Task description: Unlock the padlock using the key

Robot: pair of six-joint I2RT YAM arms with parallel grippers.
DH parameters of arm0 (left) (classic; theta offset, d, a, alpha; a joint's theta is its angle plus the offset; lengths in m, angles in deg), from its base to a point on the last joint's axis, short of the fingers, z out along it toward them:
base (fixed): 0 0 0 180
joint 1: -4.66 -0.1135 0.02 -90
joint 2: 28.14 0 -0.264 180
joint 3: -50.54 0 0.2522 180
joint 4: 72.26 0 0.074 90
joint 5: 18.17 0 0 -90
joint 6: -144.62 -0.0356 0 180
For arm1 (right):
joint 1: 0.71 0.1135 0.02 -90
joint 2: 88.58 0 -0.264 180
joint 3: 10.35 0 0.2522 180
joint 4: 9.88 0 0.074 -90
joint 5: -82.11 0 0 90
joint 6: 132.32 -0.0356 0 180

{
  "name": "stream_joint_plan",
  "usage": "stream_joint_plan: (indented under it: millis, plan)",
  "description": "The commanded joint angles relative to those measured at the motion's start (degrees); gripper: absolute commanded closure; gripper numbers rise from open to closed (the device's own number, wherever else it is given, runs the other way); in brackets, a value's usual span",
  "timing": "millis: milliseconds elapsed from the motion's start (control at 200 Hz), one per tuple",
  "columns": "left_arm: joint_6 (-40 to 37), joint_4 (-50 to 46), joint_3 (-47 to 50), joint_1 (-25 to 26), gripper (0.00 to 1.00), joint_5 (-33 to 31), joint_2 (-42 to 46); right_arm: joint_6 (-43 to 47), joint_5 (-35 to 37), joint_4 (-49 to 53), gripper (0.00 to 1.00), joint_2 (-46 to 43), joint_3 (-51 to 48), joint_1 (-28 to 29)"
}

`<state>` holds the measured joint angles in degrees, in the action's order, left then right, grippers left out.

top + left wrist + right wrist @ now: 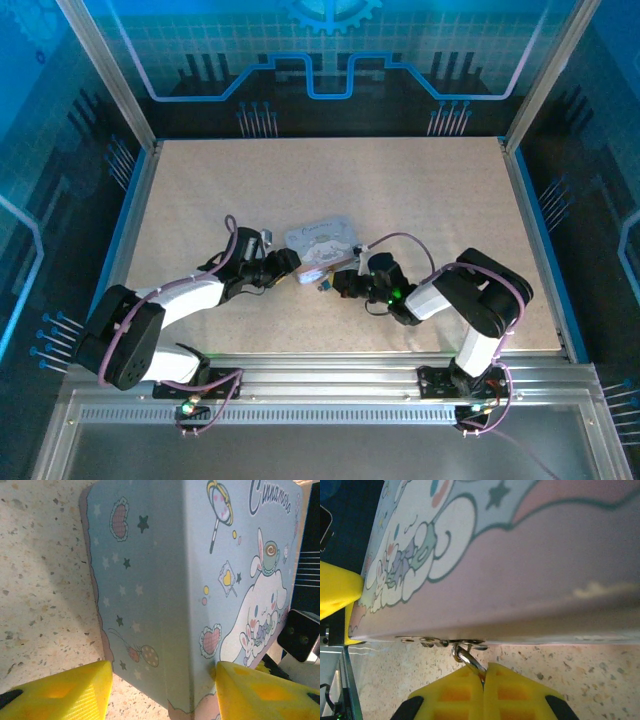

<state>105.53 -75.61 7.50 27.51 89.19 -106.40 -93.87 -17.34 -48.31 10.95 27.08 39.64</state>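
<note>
The pale blue cartoon-printed tin (322, 243) lies mid-table. My left gripper (292, 262) has its yellow fingers on either side of the tin's (165, 580) near-left corner, only one touching it (162, 680). The padlock (322, 287) hangs at the tin's front edge. Its silver shackle (465, 656) loops through the tin's hasp (445, 641) and runs into the seam between my right gripper's (484, 672) fingers, which are shut on it. The padlock's body is hidden behind those fingers. The key is hidden. In the top view the right gripper (338, 282) sits just right of the padlock.
The speckled beige table (400, 190) has open room behind and to both sides of the tin. Blue rails and aluminium posts (530, 100) frame it. One yellow finger of the left gripper (335, 587) shows beside the tin (520, 555) in the right wrist view.
</note>
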Motion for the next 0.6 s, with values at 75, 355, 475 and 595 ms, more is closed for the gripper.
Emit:
stream_joint_plan:
  millis: [75,355,475,595]
  plan:
    - [0.3,-2.6,2.2,0.4,0.43,-1.1,-0.7,-2.6,-0.2,-0.4,0.98,-0.7,-0.9,-1.2]
    - [0.6,-1.9,2.8,1.0,0.43,-1.2,-1.4,-5.4,-1.0,-2.8,0.99,-1.1,-1.5,-2.2]
    - [0.7,-1.8,2.8,1.1,0.42,-1.3,-1.6,-5.9,-0.4,-2.0,0.99,-2.3,-1.6,-2.4]
    - [0.7,-1.9,2.8,1.0,0.41,-1.3,-1.3,-6.8,0.4,-1.0,0.98,-3.5,-2.1,-2.9]
